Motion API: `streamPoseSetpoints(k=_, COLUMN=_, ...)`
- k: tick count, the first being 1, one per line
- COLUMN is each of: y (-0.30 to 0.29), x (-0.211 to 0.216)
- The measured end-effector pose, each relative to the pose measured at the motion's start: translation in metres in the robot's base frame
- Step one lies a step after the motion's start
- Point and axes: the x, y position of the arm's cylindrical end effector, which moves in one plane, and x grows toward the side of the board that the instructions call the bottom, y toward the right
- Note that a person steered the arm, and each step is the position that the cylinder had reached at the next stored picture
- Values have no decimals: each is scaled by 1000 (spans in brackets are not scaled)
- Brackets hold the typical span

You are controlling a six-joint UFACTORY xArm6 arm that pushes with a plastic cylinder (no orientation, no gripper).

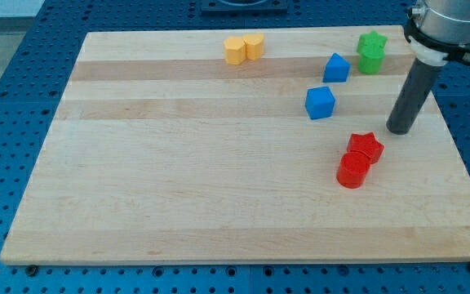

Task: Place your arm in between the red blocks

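Two red blocks lie touching at the board's right of centre: a red star [366,146] and, just below-left of it, a red cylinder [352,171]. My tip [399,130] rests on the board a short way up and to the right of the red star, apart from it. The dark rod rises from the tip toward the view's top right.
Two blue blocks [321,103] [337,68] sit up-left of the red pair. Two green blocks [372,51] stand near the top right. Two yellow-orange blocks [244,48] touch at the top centre. The wooden board [178,180] lies on a blue perforated table.
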Motion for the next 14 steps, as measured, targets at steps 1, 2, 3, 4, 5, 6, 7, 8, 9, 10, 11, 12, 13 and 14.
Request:
streamPoseSetpoints(k=1, y=-5, x=27)
streamPoseSetpoints(k=2, y=-5, x=39)
streamPoseSetpoints(k=3, y=-6, x=39)
streamPoseSetpoints(k=4, y=-24, x=39)
streamPoseSetpoints(k=5, y=-50, x=39)
streamPoseSetpoints(k=6, y=-76, x=39)
streamPoseSetpoints(k=7, y=-102, x=39)
streamPoseSetpoints(k=8, y=-130, x=41)
streamPoseSetpoints(k=9, y=-125, x=40)
streamPoseSetpoints(k=10, y=-68, x=48)
streamPoseSetpoints(k=11, y=-89, x=87)
streamPoseSetpoints(k=12, y=-92, x=93)
streamPoseSetpoints(k=13, y=-92, x=94)
streamPoseSetpoints(k=14, y=-92, x=94)
